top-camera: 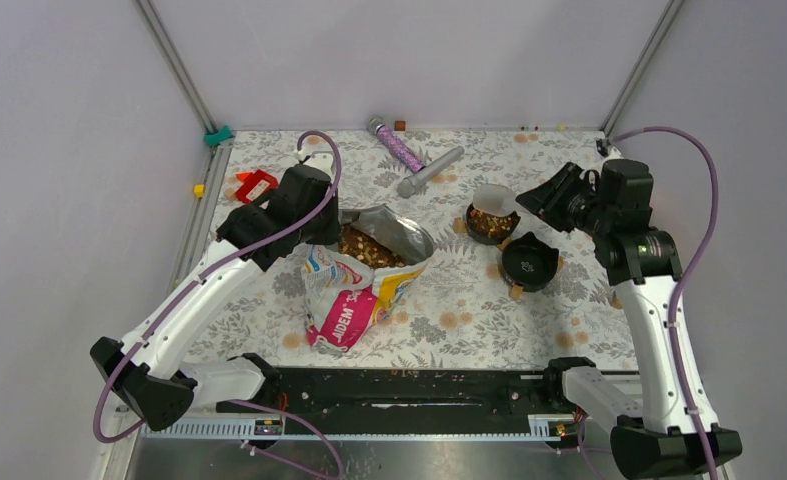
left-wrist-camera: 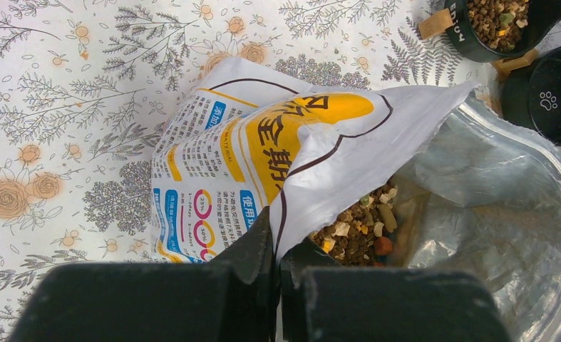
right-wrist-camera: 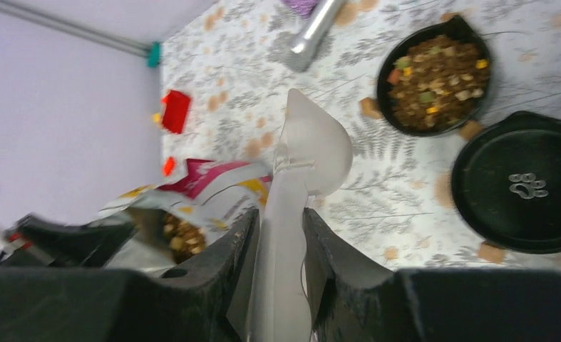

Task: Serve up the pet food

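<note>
The pet food bag (top-camera: 354,300) lies on the floral mat with its foil mouth open, and brown kibble (top-camera: 369,248) shows inside. My left gripper (top-camera: 314,238) is shut on the bag's rim; the left wrist view shows the white edge (left-wrist-camera: 348,164) pinched between the jaws (left-wrist-camera: 277,246), beside the kibble (left-wrist-camera: 359,228). My right gripper (top-camera: 531,200) is shut on the handle of a white scoop (top-camera: 494,198), held over a black bowl (top-camera: 489,226) full of kibble. In the right wrist view the scoop (right-wrist-camera: 316,142) shows no kibble, and the full bowl (right-wrist-camera: 434,75) lies beyond my right gripper (right-wrist-camera: 281,224).
A second black bowl (top-camera: 529,262) with a paw print stands empty beside the full one. A purple glitter tube (top-camera: 399,148) and a silver cylinder (top-camera: 431,170) lie at the back. A red piece (top-camera: 256,184) lies at the left. A few small bits lie along the back edge.
</note>
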